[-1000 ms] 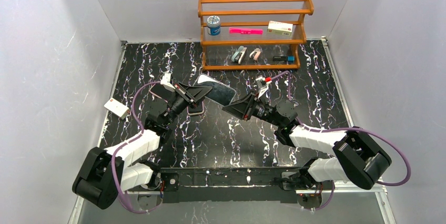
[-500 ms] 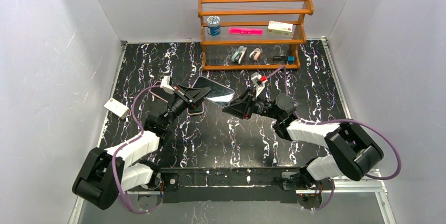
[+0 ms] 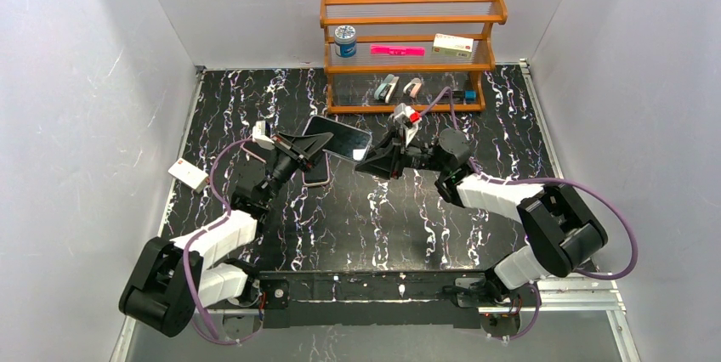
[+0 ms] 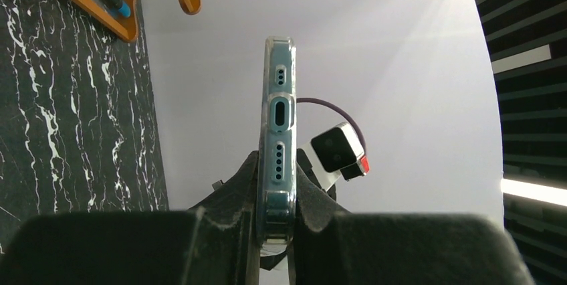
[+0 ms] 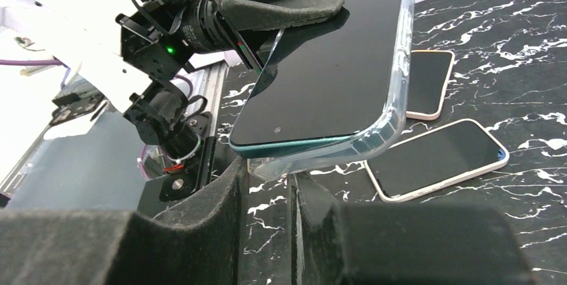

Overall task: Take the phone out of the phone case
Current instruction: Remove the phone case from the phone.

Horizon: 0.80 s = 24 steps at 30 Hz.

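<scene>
A phone point(image 3: 337, 137) with a dark screen and a teal edge sits in a clear case point(image 5: 394, 98) and is held in the air, tilted. My left gripper point(image 3: 316, 145) is shut on its left end; in the left wrist view the cased phone point(image 4: 277, 131) stands edge-on between the fingers point(image 4: 234, 218). My right gripper point(image 3: 367, 161) is at the phone's near right corner. In the right wrist view its jaws stand a narrow gap apart, and the case's corner point(image 5: 321, 158), lifted slightly off the phone, sits just at the fingertips point(image 5: 227, 191).
Two other phones lie flat on the black marbled table under the held one point(image 5: 438, 158) point(image 5: 428, 84). A wooden rack point(image 3: 408, 48) with small items stands at the back. A white box point(image 3: 188, 174) lies at the left edge.
Both grippers and the phone have moved only a little. My right gripper has turned at the phone's corner.
</scene>
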Motion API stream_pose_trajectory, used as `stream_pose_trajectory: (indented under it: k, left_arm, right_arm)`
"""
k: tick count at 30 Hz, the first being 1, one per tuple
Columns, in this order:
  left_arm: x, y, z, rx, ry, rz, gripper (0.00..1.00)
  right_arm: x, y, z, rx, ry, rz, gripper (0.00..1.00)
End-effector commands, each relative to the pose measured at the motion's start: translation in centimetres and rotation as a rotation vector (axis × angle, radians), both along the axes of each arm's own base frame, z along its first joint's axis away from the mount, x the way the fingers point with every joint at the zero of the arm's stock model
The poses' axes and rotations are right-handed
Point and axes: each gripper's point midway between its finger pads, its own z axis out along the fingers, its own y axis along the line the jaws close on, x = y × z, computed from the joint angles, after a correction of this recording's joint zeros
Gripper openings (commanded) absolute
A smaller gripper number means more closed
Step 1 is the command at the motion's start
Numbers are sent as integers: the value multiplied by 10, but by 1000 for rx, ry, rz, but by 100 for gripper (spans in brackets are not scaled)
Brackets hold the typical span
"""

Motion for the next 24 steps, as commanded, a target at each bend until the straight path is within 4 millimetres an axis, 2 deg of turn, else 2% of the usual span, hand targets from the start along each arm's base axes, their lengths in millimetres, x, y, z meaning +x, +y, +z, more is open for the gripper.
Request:
stream_pose_trajectory:
  k: [1, 6, 10, 15, 21, 22, 24]
  left_arm:
    - [-52, -23, 64, -109, -192, -248, 0]
    - [-58, -23, 72, -120, -241, -264, 0]
    - [-61, -22, 80, -137, -277, -276, 0]
    - [-70, -23, 94, -146, -375, -298, 0]
    - [-81, -23, 95, -114, -451, -314, 0]
    - [-80, -23, 92, -111, -443, -316, 0]
    - [-76, -27, 84, -94, -428, -323, 0]
  right_arm:
    - [34, 5, -33, -124, 18, -116, 1]
    - [69, -11, -45, -153, 255, -297, 1]
    - [82, -23, -63, -216, 340, -418, 1]
    - [81, -26, -64, -212, 448, -403, 1]
    - [84, -37, -53, -135, 618, -412, 1]
    - [82, -36, -50, -131, 621, -394, 2]
    - [76, -35, -45, -129, 602, -359, 15]
